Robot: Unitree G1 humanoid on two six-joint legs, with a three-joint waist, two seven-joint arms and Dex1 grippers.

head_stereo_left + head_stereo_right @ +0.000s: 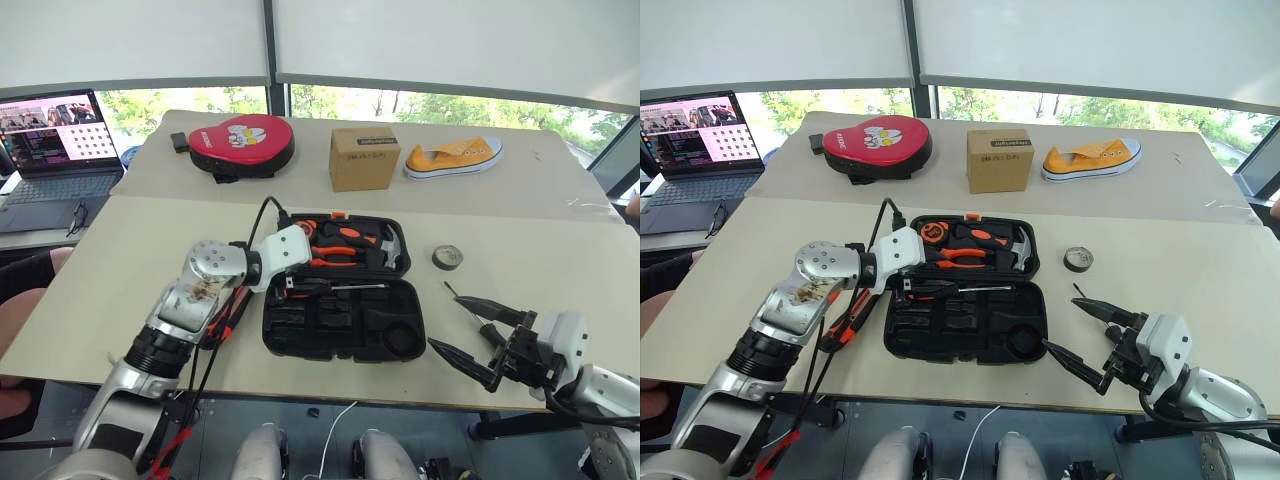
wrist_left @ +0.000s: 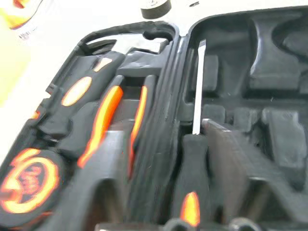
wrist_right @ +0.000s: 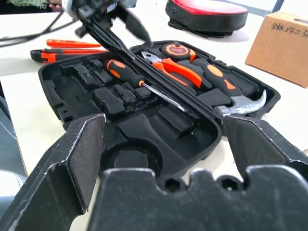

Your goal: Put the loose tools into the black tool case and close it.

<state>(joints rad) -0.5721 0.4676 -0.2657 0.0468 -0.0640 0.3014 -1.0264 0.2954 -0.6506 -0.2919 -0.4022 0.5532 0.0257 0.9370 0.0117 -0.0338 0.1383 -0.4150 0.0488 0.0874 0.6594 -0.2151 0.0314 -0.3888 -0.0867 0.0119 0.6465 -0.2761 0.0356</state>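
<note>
**Black tool case open on the beige table**

Black hard-plastic tool case [image 1: 340, 290] lies open at the table's [image 1: 120, 260] near edge; hammer, pliers and tape measure fill its far half. One screwdriver [image 3: 126, 73] lies in the near half by the hinge. Left gripper [image 3: 108, 29] hovers over that screwdriver's handle; whether its fingers grip cannot be told. Right gripper [image 1: 478, 335], fingers spread wide, waits beside the case. Tape roll [image 1: 447, 258] lies apart.
</note>
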